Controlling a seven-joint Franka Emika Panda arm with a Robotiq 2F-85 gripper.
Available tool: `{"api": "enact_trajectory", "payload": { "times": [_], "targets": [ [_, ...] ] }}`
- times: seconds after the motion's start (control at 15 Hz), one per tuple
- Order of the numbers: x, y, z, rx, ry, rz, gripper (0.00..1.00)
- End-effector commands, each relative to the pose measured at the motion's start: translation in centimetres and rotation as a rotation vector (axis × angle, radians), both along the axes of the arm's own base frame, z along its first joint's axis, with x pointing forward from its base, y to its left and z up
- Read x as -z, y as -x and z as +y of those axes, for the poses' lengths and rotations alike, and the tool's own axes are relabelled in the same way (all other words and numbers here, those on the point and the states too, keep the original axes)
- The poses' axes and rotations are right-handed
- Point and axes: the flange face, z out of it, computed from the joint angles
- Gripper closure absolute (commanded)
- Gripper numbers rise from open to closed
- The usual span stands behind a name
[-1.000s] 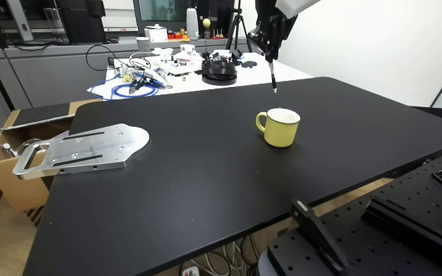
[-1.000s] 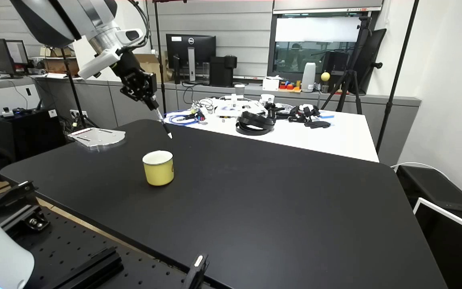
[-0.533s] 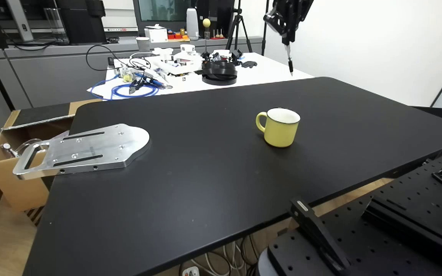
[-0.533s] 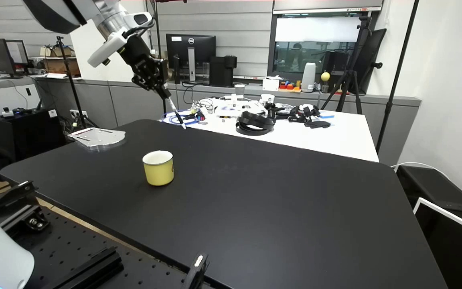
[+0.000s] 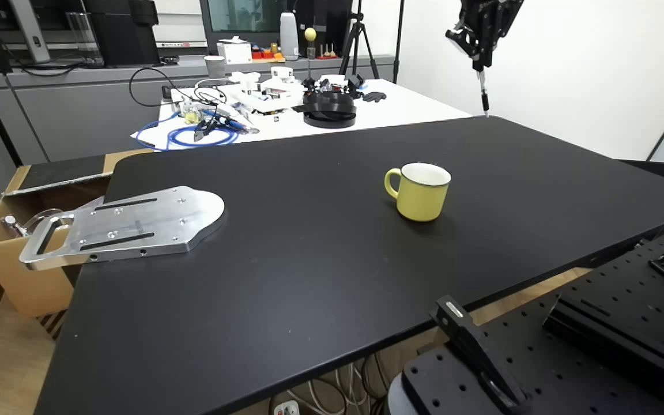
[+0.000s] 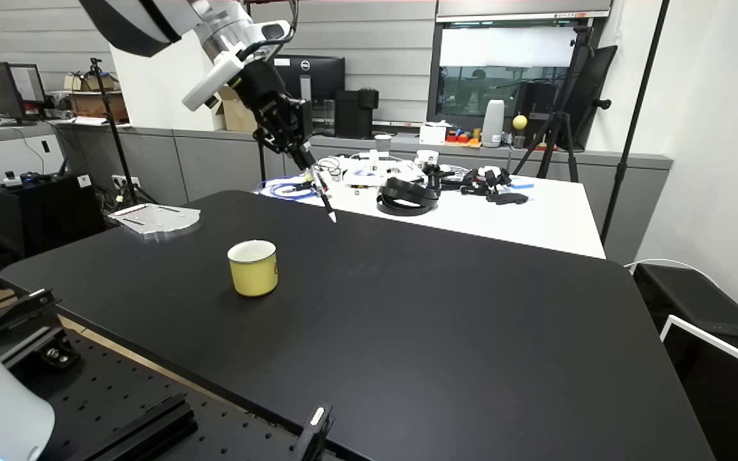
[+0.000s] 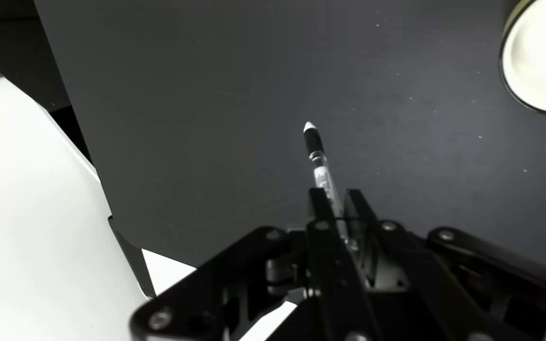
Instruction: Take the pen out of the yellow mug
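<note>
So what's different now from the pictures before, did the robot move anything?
Yes: the gripper carried the pen to the right in both exterior views, farther from the yellow mug. Nothing was newly grabbed or let go; the pen was already in its grip. The yellow mug and the metal plate stayed put.

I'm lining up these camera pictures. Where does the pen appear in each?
In an exterior view: the pen is at upper right, tip down.
In an exterior view: the pen is just left of and above centre, slanting down.
Wrist view: the pen is near centre, held in the gripper.
Shared landmark: the yellow mug, upright in both exterior views, cut off at the wrist view's upper right.
</note>
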Motion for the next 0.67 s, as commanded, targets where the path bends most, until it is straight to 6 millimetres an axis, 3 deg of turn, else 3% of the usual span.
{"api": "enact_trajectory", "payload": {
  "times": [0.0, 0.6],
  "targets": [
    [1.3, 0.0, -4.8, 0.048, -0.021, 0.046, 0.97],
    [7.7, -0.1, -17.5, 0.104, -0.26, 0.183, 0.97]
  ]
}}
